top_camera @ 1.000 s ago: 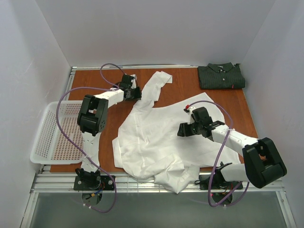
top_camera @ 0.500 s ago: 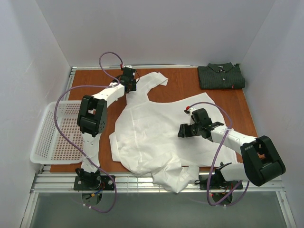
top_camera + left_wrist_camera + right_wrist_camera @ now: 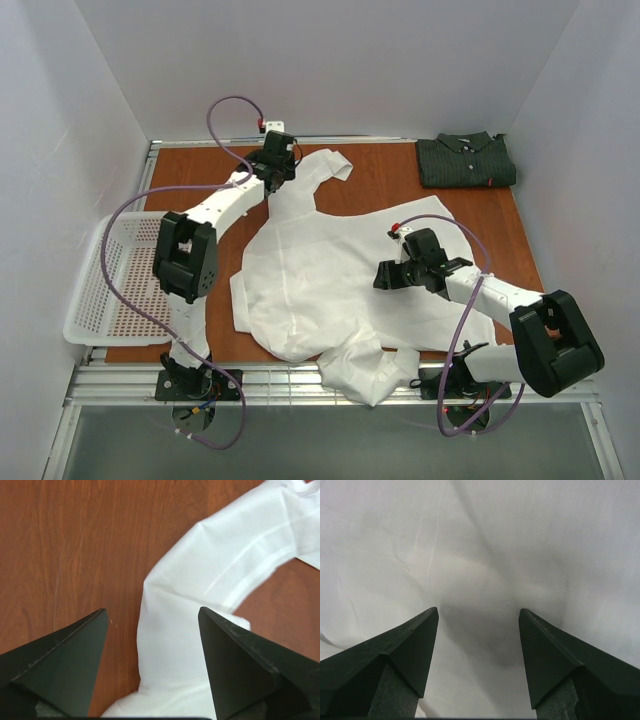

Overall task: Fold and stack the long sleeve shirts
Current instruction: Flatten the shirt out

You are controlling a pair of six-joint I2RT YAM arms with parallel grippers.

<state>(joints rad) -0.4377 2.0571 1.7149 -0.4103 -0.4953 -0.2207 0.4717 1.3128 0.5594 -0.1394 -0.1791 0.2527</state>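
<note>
The white long sleeve shirt (image 3: 320,285) lies spread over the middle of the table, one sleeve (image 3: 325,170) reaching toward the back. My left gripper (image 3: 281,172) hovers over that sleeve's base, open. In the left wrist view the sleeve (image 3: 220,565) runs loose below the left gripper (image 3: 152,615), not pinched. My right gripper (image 3: 382,279) is open over the shirt's right side; in the right wrist view only white cloth (image 3: 480,555) shows under the right gripper (image 3: 478,611). The dark long sleeve shirt (image 3: 466,160) lies folded at the back right corner.
A white mesh basket (image 3: 105,290) sits off the table's left edge. A bunched sleeve of the white shirt (image 3: 365,370) hangs over the near edge by the arm bases. Bare wood (image 3: 190,190) shows at the back left.
My left gripper carried the sleeve toward the back, then opened and let it go. The white shirt was drawn back and lies flatter. The right arm has barely moved.
</note>
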